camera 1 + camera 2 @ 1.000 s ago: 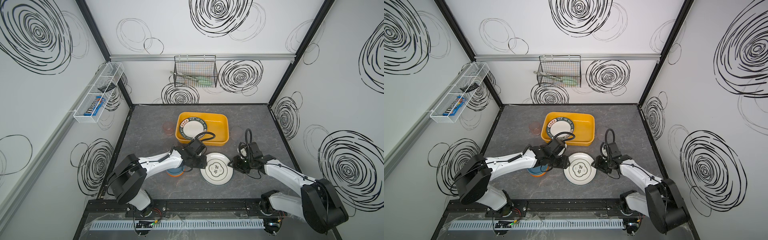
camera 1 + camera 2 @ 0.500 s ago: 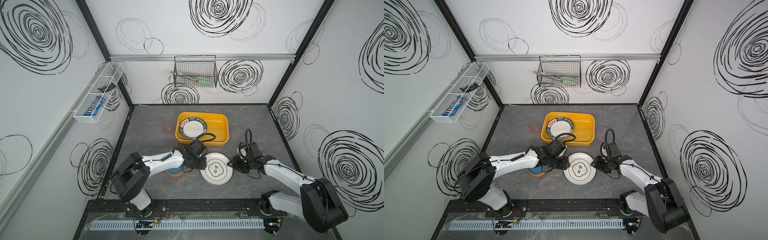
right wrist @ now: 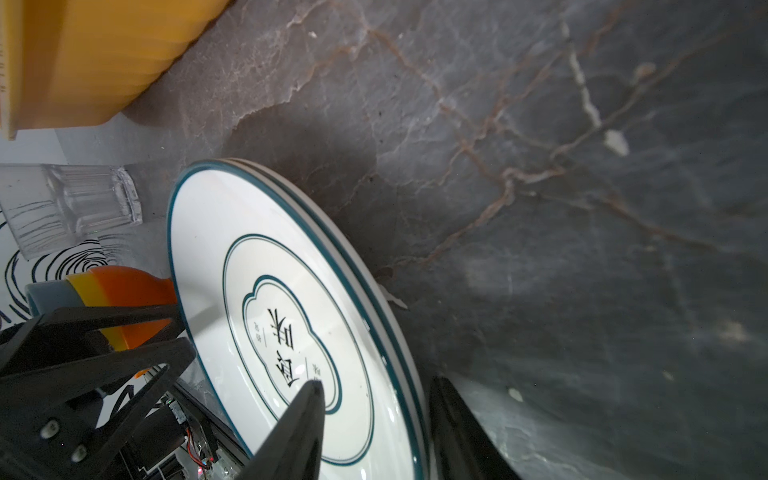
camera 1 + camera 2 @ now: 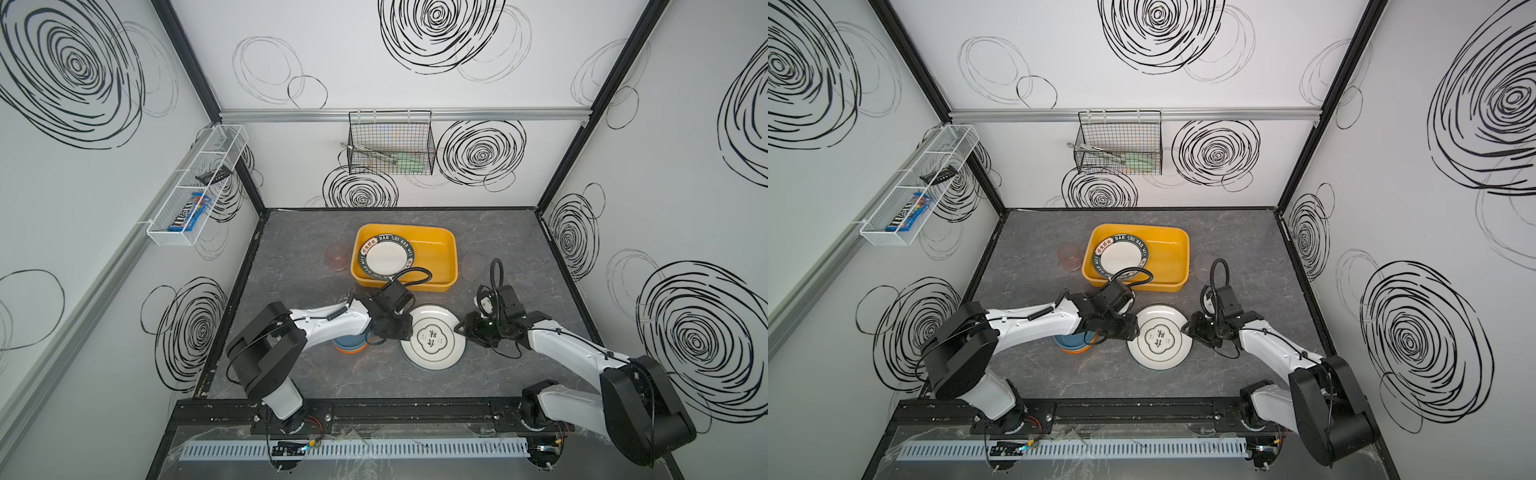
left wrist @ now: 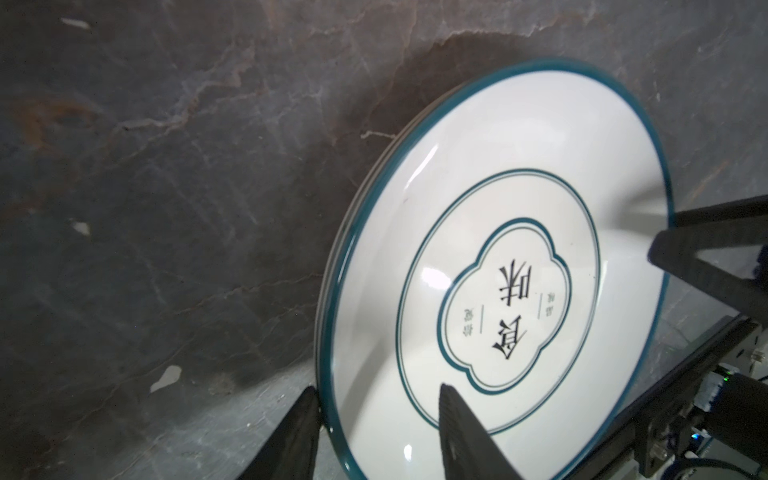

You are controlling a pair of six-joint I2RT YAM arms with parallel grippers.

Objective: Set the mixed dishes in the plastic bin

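White, teal-rimmed, round: noted stacked plates flat on the grey marbled tabletop, nearest the front. Found left gripper and right gripper astride opposite rims, fingers half apart; cannot tell whether clamped. Noted stacked blue and orange bowls just beside, leftward. Beyond, found yellow-orange rectangular plastic bin holding one dark-rimmed plate, with translucent pink cup and clear cup flanking, outside it.

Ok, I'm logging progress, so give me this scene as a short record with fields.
binned: one white dark-rimmed round plate inside yellow rectangular plastic bin
outside: stacked white teal-rimmed plates; blue-and-orange bowl stack; pink translucent cup; clear cup
left claw: open, astride the plate stack's rim
right claw: open, astride its opposite rim
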